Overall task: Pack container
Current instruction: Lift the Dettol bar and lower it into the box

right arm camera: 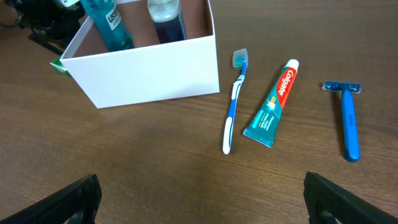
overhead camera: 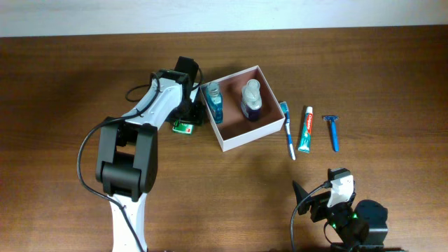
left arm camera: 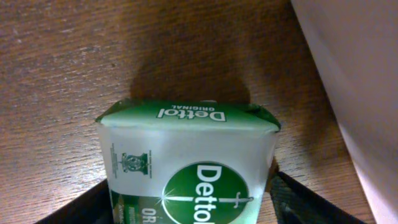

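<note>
The container [overhead camera: 238,133] is a shallow white box with a pinkish-brown inside, at the table's middle. A blue mouthwash bottle [overhead camera: 213,102] and a clear bottle of dark liquid [overhead camera: 251,100] stand in it. My left gripper [overhead camera: 187,117] is just left of the box, closing on a green and white Dettol soap pack [overhead camera: 184,127] that sits low at the table. In the left wrist view the soap [left arm camera: 186,155] fills the space between the fingers [left arm camera: 189,199]. My right gripper [overhead camera: 316,201] is open and empty near the front right edge.
A blue toothbrush [overhead camera: 288,130], a Colgate toothpaste tube [overhead camera: 306,129] and a blue razor [overhead camera: 333,131] lie in a row right of the box. In the right wrist view they appear as toothbrush [right arm camera: 234,102], tube [right arm camera: 273,102] and razor [right arm camera: 348,121], beside the box wall [right arm camera: 149,78].
</note>
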Tool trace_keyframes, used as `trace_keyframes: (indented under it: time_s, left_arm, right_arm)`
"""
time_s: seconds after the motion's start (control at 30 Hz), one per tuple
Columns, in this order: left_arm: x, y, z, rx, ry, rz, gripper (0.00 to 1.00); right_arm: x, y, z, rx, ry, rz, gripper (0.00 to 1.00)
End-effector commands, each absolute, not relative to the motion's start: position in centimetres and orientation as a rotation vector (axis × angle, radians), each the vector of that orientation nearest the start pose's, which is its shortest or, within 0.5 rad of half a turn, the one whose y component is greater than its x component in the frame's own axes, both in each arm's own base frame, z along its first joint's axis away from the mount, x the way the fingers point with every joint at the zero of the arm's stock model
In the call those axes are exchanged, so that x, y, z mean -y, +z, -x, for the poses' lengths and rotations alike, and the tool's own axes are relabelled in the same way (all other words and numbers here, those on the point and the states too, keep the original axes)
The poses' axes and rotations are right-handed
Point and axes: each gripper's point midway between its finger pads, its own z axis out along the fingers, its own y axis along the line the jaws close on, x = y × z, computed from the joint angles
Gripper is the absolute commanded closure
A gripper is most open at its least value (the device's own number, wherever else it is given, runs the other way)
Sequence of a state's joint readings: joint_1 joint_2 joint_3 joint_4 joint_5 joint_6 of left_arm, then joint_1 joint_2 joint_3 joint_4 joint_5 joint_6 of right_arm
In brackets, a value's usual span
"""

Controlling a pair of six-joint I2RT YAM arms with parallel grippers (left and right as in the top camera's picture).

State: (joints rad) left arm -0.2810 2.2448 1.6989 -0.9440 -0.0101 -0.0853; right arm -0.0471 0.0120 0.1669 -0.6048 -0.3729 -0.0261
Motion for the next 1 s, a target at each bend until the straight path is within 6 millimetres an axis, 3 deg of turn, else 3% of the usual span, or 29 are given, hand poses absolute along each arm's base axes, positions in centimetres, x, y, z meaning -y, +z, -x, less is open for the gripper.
trace_keyframes:
  time_s: [0.0,0.1,0.23,0.47,0.57,0.67,0.8,0.97]
  left_arm:
    - [11.9,-3.6,-40.7,-3.158,-0.009,-0.336,0.37]
    - [11.8,-2.8,-40.8,-3.154,-0.01,-0.334,0.45]
    - [11.4,0.7,-41.8,-3.114,-0.023,-0.238,0.56]
    - [10.7,9.6,-43.5,-2.96,-0.062,-0.185,0.7]
    - [11.3,13.4,-43.4,-2.877,-0.084,-0.203,0.71]
    - [14.3,18.1,-41.9,-2.758,-0.185,-0.377,0.72]
    - [18.7,21.9,-38.9,-2.646,-0.238,-0.59,0.72]
    - [24.4,23.0,-35.5,-2.533,-0.268,-0.877,0.72]
  right_arm:
    - [-5.4,11.1,-20.2,-1.991,0.343,0.208,0.01]
    - [-5.4,11.1,-20.2,-1.991,0.343,0.208,0.01]
    - [-5.4,11.1,-20.2,-1.991,0.343,0.208,0.01]
    - [-5.4,11.1,-20.2,-1.991,0.343,0.208,0.01]
    - [-5.4,11.1,-20.2,-1.991,0.343,0.208,0.01]
    - [-5.4,11.1,-20.2,-1.991,0.343,0.208,0.01]
    - [-5.4,11.1,-20.2,-1.991,0.343,0.208,0.01]
    - [-5.4,11.1,-20.2,-1.991,0.343,0.208,0.01]
